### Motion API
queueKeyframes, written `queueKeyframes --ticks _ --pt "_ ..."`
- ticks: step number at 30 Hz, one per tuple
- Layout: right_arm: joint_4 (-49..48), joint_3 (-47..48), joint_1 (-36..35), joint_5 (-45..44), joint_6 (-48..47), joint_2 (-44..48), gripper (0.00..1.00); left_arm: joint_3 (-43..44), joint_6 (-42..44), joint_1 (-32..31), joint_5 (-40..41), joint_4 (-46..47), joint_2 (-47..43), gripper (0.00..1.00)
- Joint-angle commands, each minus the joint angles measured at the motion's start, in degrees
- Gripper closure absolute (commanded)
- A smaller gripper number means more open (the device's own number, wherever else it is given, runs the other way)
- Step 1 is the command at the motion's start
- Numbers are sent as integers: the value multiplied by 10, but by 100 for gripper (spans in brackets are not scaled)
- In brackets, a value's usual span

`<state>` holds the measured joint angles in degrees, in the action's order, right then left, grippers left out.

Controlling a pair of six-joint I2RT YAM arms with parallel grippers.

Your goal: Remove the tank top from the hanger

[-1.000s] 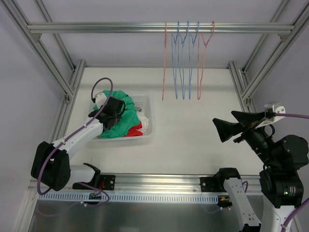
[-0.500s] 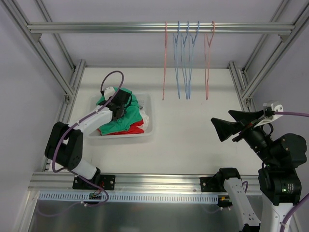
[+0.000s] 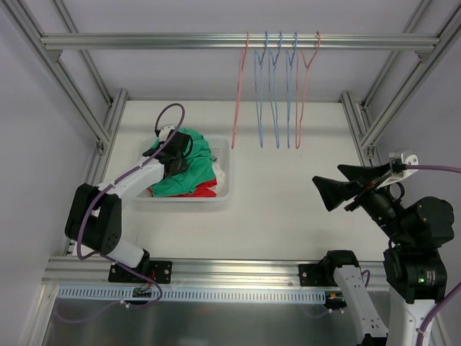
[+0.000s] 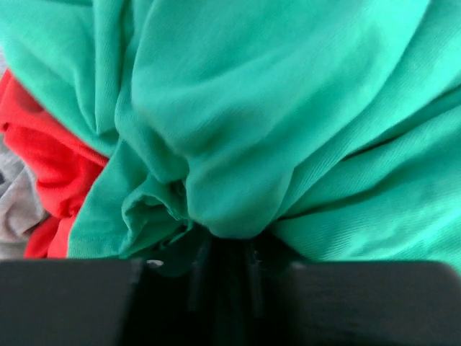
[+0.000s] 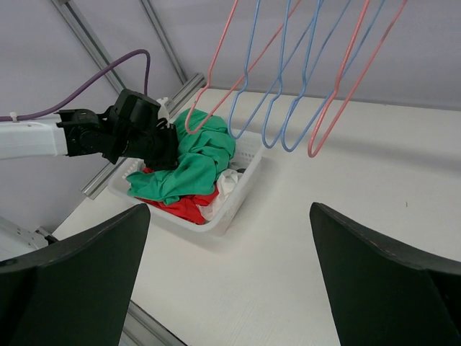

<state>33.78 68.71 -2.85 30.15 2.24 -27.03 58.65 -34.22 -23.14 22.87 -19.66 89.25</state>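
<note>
Top external: hangers [image 3: 274,94] bare on far rail, swung since a moment ago; bin [image 3: 225,189] nudged right. Green tank top [image 3: 189,176] in bin; left tool [image 3: 173,160] apparently pinching its bunched fabric. Right tool [image 3: 333,178] wide open, empty. Removal judged done.

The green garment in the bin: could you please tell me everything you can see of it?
The green garment is soft, matte knit cloth, crumpled in a heap with deep folds. It lies on top of the pile in the white bin, off any hanger, and covers most of a red garment beneath it. The left gripper presses into its top. The wrist view shows folds bunched into the closed jaws, so it seems pinched there. Its cut cannot be made out.
</note>
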Motion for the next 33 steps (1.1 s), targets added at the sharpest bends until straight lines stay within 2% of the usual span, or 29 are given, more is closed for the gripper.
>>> queueKeyframes --ticks 1,3,4,5,8,9,16,17,21,28,33 --pt "-23 3 0 9 -5 -7 0 -49 -20 -1 -68 -60 -54 82" --pt "-16 3 -1 3 -16 -15 1 -50 -17 -1 -66 -64 -106 79" --pt "-7 2 0 -5 -18 -18 0 -43 -10 -1 -66 -70 -121 73" --pt "-1 1 0 -11 -17 -22 0 -36 -8 -1 -67 -75 -135 58" --pt "21 -7 0 -35 -45 -39 1 1 10 -1 -66 -103 -178 45" --pt "25 -9 0 -50 -50 -43 1 11 18 -1 -66 -111 -193 35" --pt "76 -9 0 -137 -87 -65 1 79 39 -1 -52 -180 -275 9" --pt "84 -9 0 -158 -92 -65 1 84 41 -1 -49 -198 -300 1" --pt "130 -13 -11 -297 -112 -58 1 109 68 -1 -26 -246 -362 1" --pt "211 -20 -13 -343 -120 -18 1 89 137 -1 41 -321 -483 1" --pt "211 -65 -37 -387 -135 50 0 32 144 -1 117 -310 -570 1"
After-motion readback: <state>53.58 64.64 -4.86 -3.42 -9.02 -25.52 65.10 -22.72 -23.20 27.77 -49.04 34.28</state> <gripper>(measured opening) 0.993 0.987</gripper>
